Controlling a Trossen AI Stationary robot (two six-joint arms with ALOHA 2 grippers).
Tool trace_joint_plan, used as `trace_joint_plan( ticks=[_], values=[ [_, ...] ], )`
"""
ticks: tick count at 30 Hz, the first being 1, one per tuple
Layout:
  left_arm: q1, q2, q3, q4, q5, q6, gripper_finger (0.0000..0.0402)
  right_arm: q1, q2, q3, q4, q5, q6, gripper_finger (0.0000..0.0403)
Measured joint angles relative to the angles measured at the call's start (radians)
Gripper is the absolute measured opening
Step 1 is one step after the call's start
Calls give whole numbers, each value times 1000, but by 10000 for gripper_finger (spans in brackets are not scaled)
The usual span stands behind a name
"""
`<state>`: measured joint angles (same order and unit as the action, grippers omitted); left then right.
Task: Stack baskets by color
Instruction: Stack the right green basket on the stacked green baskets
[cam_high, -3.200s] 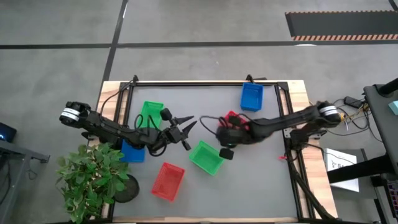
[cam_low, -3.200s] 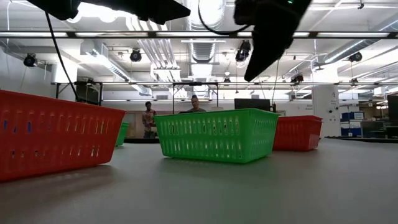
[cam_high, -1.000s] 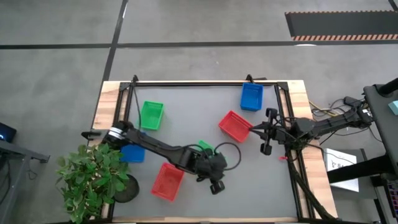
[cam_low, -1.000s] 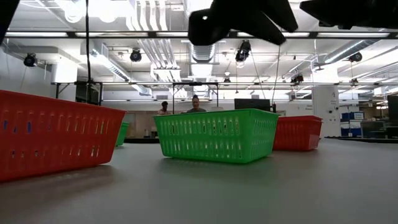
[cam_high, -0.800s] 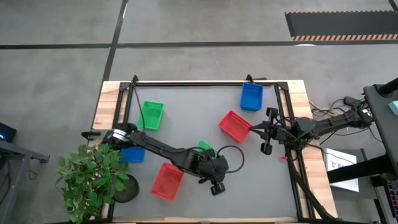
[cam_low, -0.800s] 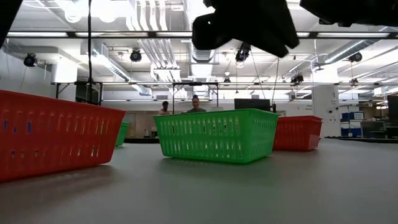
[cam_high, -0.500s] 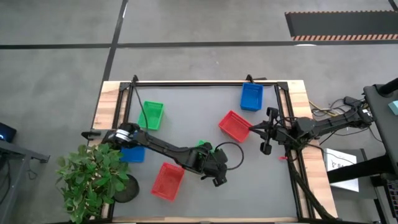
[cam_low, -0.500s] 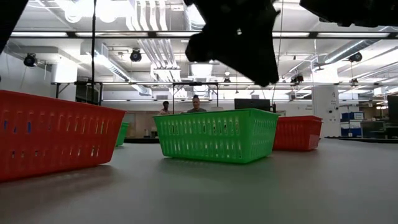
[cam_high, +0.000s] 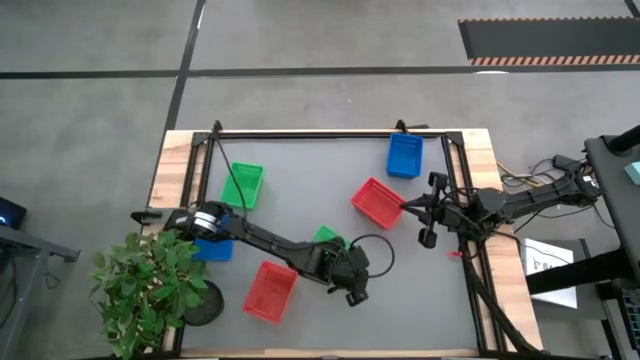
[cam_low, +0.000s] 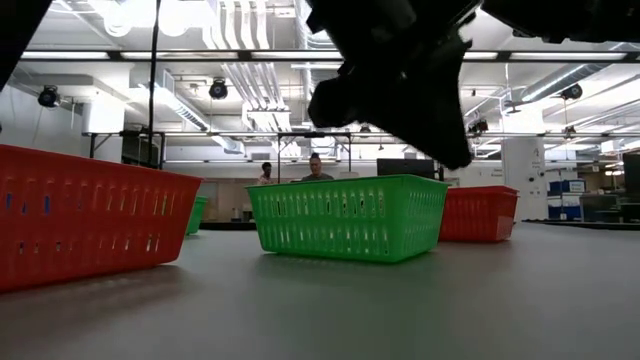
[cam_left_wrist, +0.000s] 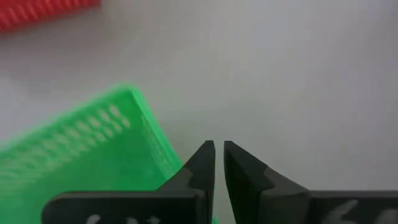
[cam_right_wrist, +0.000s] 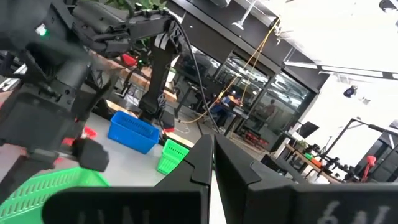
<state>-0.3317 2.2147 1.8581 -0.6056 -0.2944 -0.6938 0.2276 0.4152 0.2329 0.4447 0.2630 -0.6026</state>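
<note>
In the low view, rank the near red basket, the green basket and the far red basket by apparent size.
1. Near red basket, largest.
2. Green basket.
3. Far red basket, smallest.
This order follows nearness to the camera; true sizes can't be compared here.

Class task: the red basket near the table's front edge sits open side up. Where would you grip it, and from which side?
Grip the top rim of one wall of the red basket, coming straight down from above. It stands upright with its mouth open, so one finger can go inside the wall and one outside. The left gripper is nearer, beside the green basket.
</note>
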Motion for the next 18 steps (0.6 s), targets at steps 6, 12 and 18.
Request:
trace_joint_plan(
  ticks=[6,12,18],
  values=[
    [0,0,-15,-3,60,-33,42,0,0,0,-4,0,12,9],
    [0,0,-16,-4,23,-5,130,1,0,0,-6,-1,33,9],
    [3,-5,26,-4,239,49,189,1,0,0,-6,-1,42,9]
  ],
)
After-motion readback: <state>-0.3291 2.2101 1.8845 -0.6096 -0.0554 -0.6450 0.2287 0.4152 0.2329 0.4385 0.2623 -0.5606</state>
